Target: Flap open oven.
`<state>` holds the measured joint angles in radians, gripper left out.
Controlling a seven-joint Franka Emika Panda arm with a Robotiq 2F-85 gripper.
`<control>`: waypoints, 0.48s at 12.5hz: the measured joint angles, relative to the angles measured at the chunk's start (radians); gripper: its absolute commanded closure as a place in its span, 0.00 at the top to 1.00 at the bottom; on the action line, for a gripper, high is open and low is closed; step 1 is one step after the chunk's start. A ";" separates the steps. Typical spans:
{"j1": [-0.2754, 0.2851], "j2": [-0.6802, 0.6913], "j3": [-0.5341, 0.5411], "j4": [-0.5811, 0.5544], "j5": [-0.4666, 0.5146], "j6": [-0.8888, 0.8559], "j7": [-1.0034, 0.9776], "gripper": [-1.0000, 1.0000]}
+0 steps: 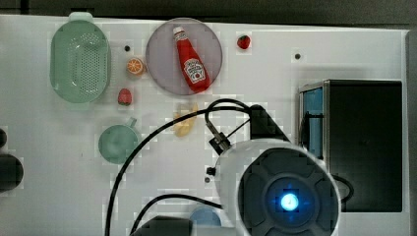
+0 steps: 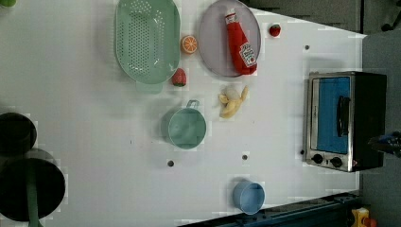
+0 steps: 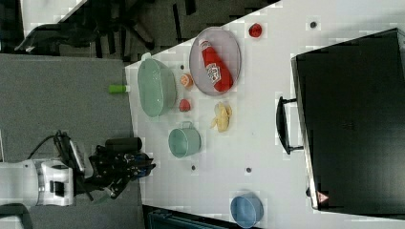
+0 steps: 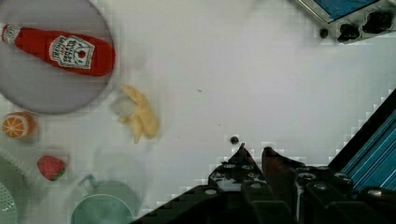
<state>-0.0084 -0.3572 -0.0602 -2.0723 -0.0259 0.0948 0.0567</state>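
We note the oven (image 2: 345, 121) at the left view's right edge of the white table (image 2: 94, 118): boxy, black top, silver frame, blue-tinted door shut, black bar handle (image 2: 342, 116) across it, two black knobs (image 2: 326, 160) at one end. In the wrist view the gripper (image 4: 254, 153) hangs above bare table, fingertips nearly together, nothing between them. It is well apart from the oven.

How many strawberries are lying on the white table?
2. One small red strawberry lies beside the pale green oval colander, next to its handle. The other red strawberry lies past the round grey plate, toward the left view's top. More may be hidden.
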 measured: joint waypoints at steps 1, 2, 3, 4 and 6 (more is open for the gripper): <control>-0.002 0.003 -0.016 -0.010 -0.001 0.005 -0.036 0.18; -0.004 0.001 -0.038 -0.025 -0.002 0.016 -0.089 0.18; -0.010 0.001 -0.060 -0.045 -0.002 0.038 -0.148 0.18; -0.024 0.008 -0.075 -0.055 -0.005 0.062 -0.214 0.18; -0.034 0.022 -0.123 -0.068 -0.008 0.109 -0.379 0.18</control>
<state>-0.0422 -0.3347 -0.1837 -2.1406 -0.0344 0.2035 -0.3223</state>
